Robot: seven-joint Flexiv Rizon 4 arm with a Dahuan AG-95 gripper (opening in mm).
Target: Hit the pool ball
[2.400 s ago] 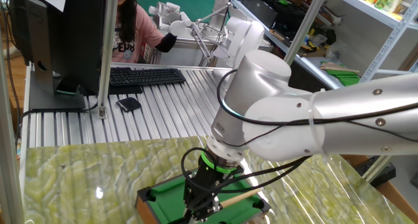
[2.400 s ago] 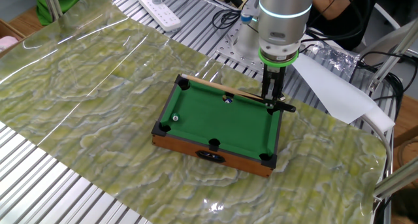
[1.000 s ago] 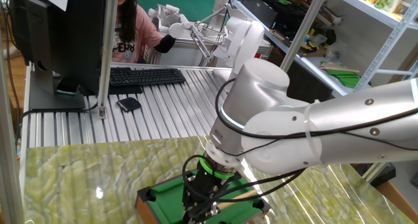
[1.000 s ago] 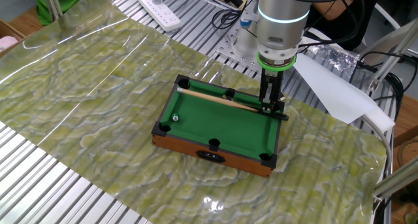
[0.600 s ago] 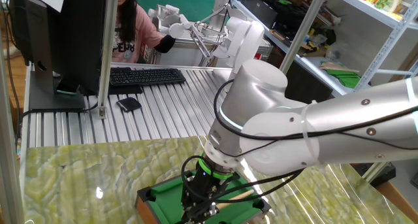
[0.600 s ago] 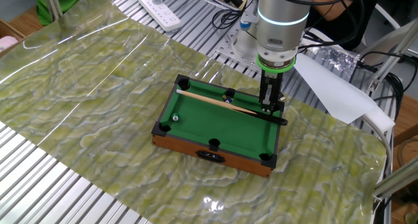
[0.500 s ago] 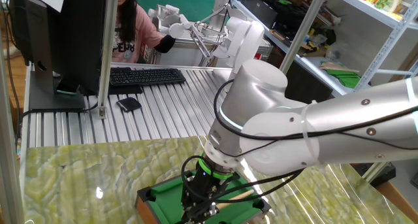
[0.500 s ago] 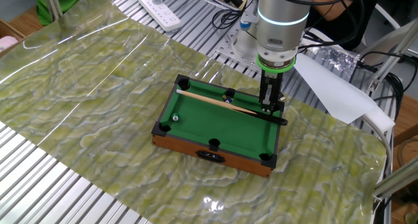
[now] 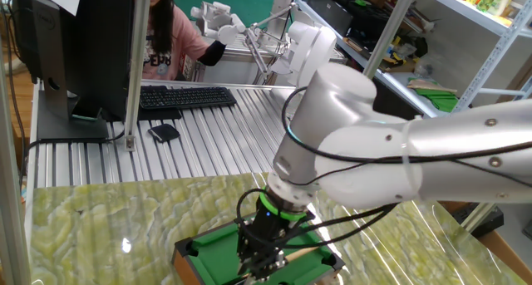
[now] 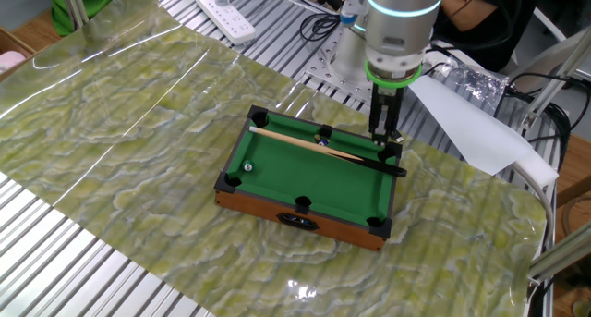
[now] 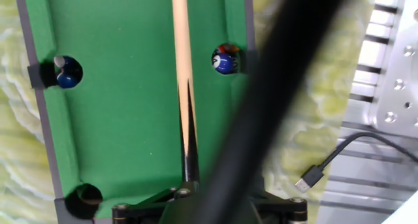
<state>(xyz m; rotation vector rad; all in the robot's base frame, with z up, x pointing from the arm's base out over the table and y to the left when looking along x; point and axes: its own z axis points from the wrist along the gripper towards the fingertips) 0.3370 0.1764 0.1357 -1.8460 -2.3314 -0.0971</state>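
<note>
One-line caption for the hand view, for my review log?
Hand view: wooden cue stick lies lengthwise over the green felt of the mini pool table, with blue balls sitting at two side pockets.

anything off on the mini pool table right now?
Nothing damaged or spilled. One oddity: the balls the hand view shows include blue and red ones, not green, and already sit in pockets, one on the left rail, one on the right. The cue stick lies along the green felt between them, butt end at the end effector, touching none.
</note>
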